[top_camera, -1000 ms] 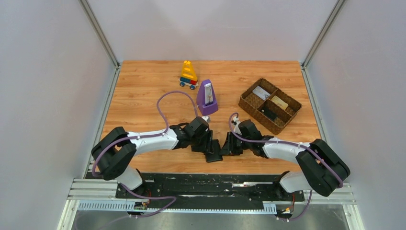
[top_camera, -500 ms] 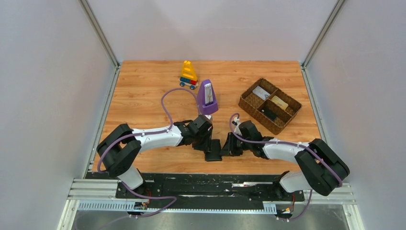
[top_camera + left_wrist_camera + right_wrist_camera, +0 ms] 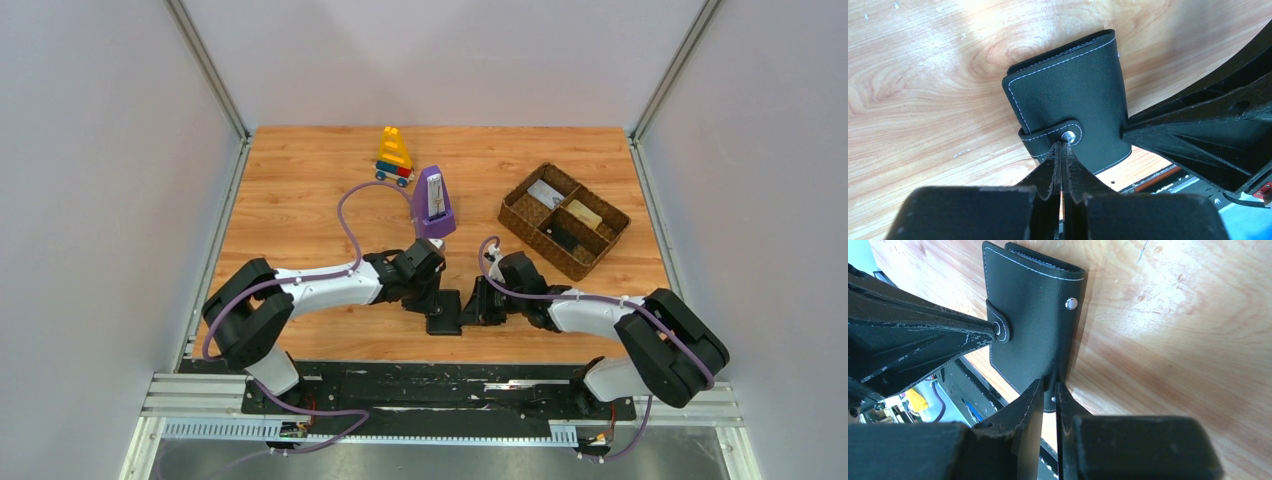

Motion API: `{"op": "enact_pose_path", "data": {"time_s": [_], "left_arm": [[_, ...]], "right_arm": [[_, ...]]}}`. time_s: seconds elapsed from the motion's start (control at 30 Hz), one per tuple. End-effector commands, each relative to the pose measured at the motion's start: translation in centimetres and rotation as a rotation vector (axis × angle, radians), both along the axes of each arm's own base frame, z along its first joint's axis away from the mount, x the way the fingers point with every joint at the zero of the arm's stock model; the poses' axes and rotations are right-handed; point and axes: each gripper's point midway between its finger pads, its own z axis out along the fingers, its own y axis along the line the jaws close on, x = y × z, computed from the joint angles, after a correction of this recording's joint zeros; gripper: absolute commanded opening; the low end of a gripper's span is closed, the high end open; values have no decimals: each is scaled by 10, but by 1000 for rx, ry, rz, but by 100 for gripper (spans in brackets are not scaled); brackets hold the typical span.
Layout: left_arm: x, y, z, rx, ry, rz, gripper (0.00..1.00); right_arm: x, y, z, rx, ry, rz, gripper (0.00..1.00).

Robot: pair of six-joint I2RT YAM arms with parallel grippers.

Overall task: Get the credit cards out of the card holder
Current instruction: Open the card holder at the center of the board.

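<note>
While the right gripper (image 3: 1049, 388) clamps the edge of the card holder (image 3: 1068, 90), pull the snap tab straight off with the left gripper, steadily.

On the left wrist camera the card holder (image 3: 1068, 95) is folded shut, so I can't see inside it, and the end of its snap tab (image 3: 1045, 136) shows just beyond the pressed-together fingers of the left gripper (image 3: 1063, 146). On the right wrist camera the right gripper (image 3: 1049, 390) covers its near edge. From overhead both grippers cover only its edges, and the woven tray's (image 3: 540, 247) contents are too small to name.
</note>
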Motion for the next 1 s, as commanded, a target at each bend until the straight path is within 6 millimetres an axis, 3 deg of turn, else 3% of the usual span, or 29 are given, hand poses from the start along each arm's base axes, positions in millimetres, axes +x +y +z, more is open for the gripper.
{"op": "enact_pose_path", "data": {"time_s": [0.0, 0.13, 0.3, 0.37, 0.6, 0.97], "left_arm": [[8, 3, 10, 4, -61, 6, 0], [10, 4, 18, 8, -78, 7, 5], [15, 1, 24, 24, -92, 1, 38], [16, -4, 24, 22, -91, -6, 43], [17, -15, 18, 35, -81, -28, 49], [14, -19, -6, 70, -34, -42, 48]], "right_arm": [[6, 3, 3, 10, -42, -4, 15], [7, 5, 11, 27, -49, 0, 15], [14, 6, 19, 28, -73, -16, 18], [17, 6, 19, 19, -79, -25, 21], [25, 4, 15, -16, -82, -54, 27], [27, 10, 8, -6, -69, -37, 25]]}}
